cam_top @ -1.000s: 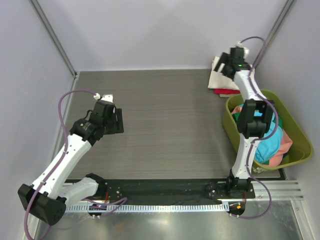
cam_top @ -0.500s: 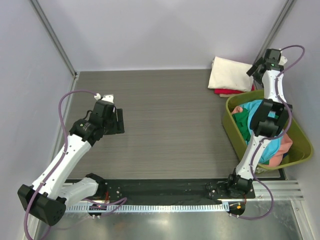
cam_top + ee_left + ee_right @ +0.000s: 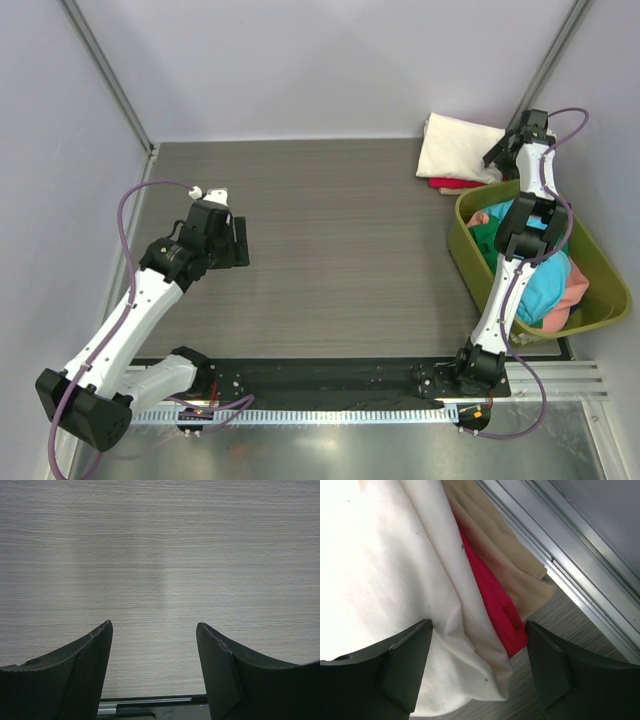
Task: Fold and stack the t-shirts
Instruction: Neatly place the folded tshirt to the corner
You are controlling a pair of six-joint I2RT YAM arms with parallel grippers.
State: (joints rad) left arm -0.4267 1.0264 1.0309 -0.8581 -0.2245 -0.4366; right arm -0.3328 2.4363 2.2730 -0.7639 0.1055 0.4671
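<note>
A folded cream-white t-shirt lies on a magenta-red t-shirt at the table's back right corner. Both show in the right wrist view, the cream one over the red one. My right gripper is open and empty, hovering over the stack's right edge. Turquoise, green and salmon pink t-shirts lie bunched in the olive-green basket. My left gripper is open and empty above bare table at the left.
The grey wood-grain table is walled at the back and sides. A metal rail runs along the right wall beside the stack. The black base rail crosses the near edge. My right arm stretches over the basket.
My right gripper swung from over the cream-white shirt out to the far right, then came back a little to the stack's right edge. The left arm has not moved.
</note>
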